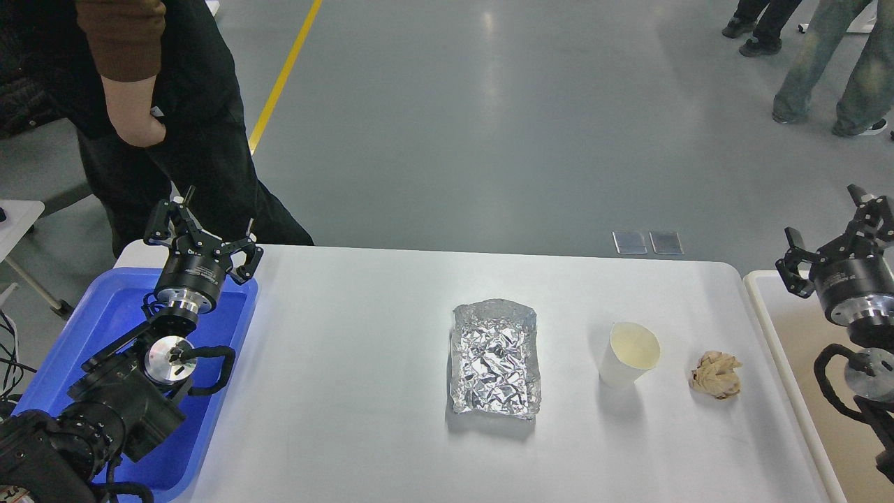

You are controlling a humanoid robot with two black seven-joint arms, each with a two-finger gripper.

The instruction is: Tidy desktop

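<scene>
While both arms hang clear, my left gripper (202, 234) spread above the blue tray (112, 314) and my right gripper (834, 241) spread over the beige bin (789, 349), the bench (349, 349) carries a crumpled foil tray (496, 360), a paper cup (628, 353) and a wadded paper ball (716, 374). All look light and crushable; I'd pinch the cup's rim gently.
</scene>
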